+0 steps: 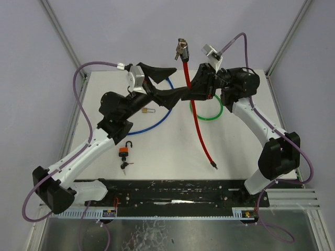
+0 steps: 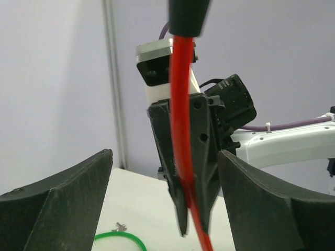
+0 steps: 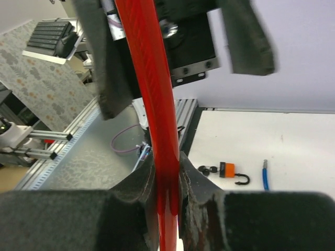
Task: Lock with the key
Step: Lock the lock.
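A red cable lock (image 1: 198,125) hangs upright. Its metal lock head, with a key (image 1: 181,49) in it, is at the top, and its free end (image 1: 213,166) hangs above the table. My right gripper (image 1: 198,86) is shut on the red cable (image 3: 146,78), which is pinched between its pads (image 3: 166,172). My left gripper (image 2: 162,154) stands open, its two fingers wide on either side of the cable (image 2: 180,130) and of the right gripper's fingers (image 2: 194,230), touching neither.
An orange padlock (image 1: 124,151) with an open shackle lies near the left arm, its keys (image 1: 124,166) beside it. A small brass padlock (image 1: 145,111), a blue cable loop (image 1: 157,120) and a green cable loop (image 1: 207,112) lie on the white table.
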Controlling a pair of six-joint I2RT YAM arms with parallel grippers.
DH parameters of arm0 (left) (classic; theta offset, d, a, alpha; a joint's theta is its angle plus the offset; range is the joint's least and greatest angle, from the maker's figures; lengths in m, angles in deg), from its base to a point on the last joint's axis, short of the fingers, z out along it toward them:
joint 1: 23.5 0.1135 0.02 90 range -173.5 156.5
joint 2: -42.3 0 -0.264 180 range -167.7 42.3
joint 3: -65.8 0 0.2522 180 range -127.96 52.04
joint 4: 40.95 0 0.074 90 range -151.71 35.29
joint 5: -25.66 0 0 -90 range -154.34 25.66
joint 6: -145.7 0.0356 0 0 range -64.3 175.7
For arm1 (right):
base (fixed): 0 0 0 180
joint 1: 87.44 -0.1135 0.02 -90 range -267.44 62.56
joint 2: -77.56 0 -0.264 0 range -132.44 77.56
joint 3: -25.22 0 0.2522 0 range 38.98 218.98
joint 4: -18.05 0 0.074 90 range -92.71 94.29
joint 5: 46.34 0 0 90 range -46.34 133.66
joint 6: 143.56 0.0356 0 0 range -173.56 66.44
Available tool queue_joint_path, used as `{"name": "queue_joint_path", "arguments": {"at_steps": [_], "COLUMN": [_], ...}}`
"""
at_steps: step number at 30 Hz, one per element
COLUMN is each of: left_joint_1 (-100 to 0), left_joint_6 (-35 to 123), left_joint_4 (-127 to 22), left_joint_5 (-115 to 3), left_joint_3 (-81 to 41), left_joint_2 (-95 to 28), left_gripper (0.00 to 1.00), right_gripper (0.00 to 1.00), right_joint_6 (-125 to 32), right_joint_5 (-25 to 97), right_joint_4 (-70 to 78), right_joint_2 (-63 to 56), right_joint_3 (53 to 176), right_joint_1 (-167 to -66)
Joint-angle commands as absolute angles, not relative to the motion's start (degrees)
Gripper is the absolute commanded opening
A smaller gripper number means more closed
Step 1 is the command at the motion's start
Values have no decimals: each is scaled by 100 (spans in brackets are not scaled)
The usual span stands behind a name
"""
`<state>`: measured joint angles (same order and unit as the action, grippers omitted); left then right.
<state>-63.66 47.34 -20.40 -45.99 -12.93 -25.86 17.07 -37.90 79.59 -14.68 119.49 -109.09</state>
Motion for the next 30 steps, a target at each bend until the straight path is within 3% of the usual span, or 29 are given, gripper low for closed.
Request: {"name": "queue_joint_path", "arguments": {"at_steps": [1,4,8,13,19,21,23,26,27,30], "left_joint_1": [-5847,-5725,-5707,-5707,-5707,-5707,-5707,-5707,-5707,-5679], "left_joint_6": [3401,3050,2644,2148,1616,1470,1327,1398,1540,2341], "left_joint_4": [-1247,-1013,-701,3,595,792,967,1132,1027,161], "left_joint_5": [-2849,-2531,-2153,-1954,-1613,-1479,-1418,-1467,-1545,-1951], "left_joint_3": [-1893,-2076,-2271,-2302,-2513,-2580,-2559,-2408,-2354,-2222], "left_joint_2": [-3060,-3274,-3537,-3796,-4097,-4172,-4218,-4140,-4068,-3742], "left_gripper": [80,78,58,54,42,30,3,1,0,1], "right_gripper": [0,0,0,0,0,0,0,0,2,34], "right_joint_6": [2942,3369,3463,3492,3574,3623,3648,3638,3622,3518], "right_joint_5": [-4006,-4048,-4070,-4054,-4065,-4058,-4054,-4090,-4131,-4351], "right_joint_4": [9040,9470,9569,9565,9601,9626,9648,9617,9576,9408], "right_joint_2": [-1334,-1424,-1463,-1526,-1626,-1654,-1680,-1697,-1710,-1731], "right_joint_3": [12311,12397,12447,12441,12490,12522,12525,12518,12532,12588], "right_joint_1": [-10979,-11022,-11103,-11219,-11310,-11324,-11321,-11328,-11323,-11292]}}
